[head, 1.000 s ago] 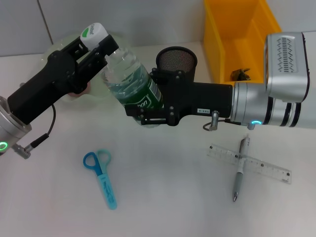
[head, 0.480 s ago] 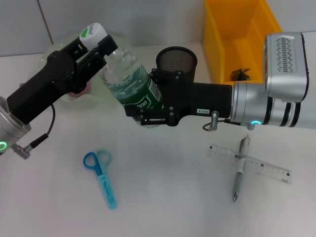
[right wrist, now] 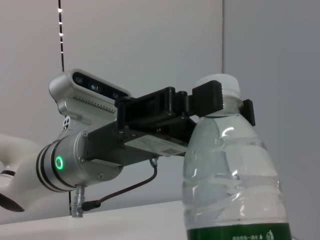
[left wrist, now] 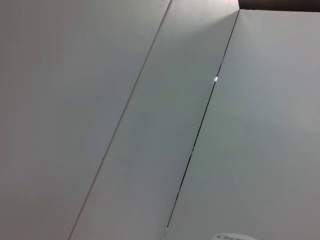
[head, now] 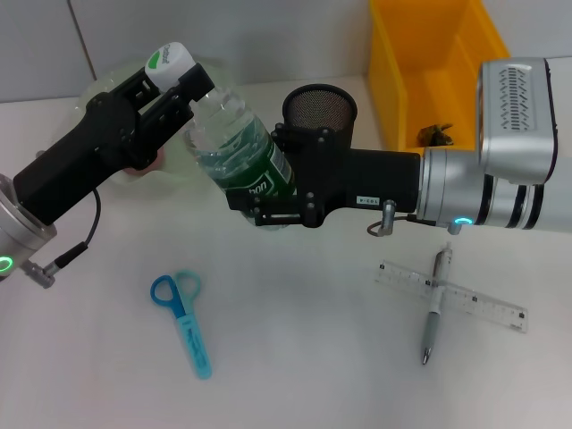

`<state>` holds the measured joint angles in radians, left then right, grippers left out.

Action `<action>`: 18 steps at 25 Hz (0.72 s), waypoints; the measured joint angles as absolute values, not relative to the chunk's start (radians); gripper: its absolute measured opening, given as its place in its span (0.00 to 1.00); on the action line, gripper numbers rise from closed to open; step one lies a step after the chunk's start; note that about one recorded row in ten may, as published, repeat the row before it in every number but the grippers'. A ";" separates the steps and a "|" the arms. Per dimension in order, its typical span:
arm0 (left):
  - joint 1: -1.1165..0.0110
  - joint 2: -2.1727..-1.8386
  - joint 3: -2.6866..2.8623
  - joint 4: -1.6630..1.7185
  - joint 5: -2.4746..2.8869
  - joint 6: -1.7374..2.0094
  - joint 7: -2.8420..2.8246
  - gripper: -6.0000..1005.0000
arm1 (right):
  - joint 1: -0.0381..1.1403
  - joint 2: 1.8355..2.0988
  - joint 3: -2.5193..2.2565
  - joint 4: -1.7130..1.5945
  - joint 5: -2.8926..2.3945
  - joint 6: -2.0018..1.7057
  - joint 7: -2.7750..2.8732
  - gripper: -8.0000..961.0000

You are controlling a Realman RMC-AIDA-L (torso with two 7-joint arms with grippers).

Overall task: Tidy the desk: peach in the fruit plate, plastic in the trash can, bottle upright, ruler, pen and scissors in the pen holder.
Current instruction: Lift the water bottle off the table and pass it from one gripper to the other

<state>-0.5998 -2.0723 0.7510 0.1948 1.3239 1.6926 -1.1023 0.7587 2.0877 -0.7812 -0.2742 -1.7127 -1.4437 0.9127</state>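
Observation:
A clear water bottle (head: 234, 147) with a green label and white cap is held tilted above the desk. My left gripper (head: 185, 87) is shut on its neck just under the cap, and my right gripper (head: 261, 195) is shut on its labelled body. The right wrist view shows the bottle (right wrist: 234, 175) with the left gripper (right wrist: 226, 102) clamped at the neck. Blue scissors (head: 183, 320) lie at front left. A pen (head: 434, 307) lies across a clear ruler (head: 465, 298) at front right. The black mesh pen holder (head: 319, 105) stands behind my right gripper. The peach (head: 143, 167) shows partly, under my left arm on the fruit plate (head: 89, 94).
A yellow bin (head: 402, 80) stands at the back right with a dark crumpled piece of plastic (head: 435, 134) inside it. The left wrist view shows only wall panels and an edge of the bottle cap (left wrist: 232, 237).

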 joint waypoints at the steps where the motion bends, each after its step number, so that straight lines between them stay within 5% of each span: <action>1: -0.600 -2.073 0.751 0.195 1.323 1.693 -1.103 0.44 | 0.759 2.088 -0.781 -0.274 -1.713 -1.443 0.912 0.82; 18: -0.601 -2.074 0.753 0.195 1.322 1.691 -1.111 0.45 | 0.771 2.086 -0.813 -0.279 -1.716 -1.415 0.928 0.85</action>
<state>-0.6010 -2.0739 0.7531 0.1948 1.3221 1.6911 -1.1106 0.7709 2.0861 -0.8127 -0.2792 -1.7158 -1.4152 0.9282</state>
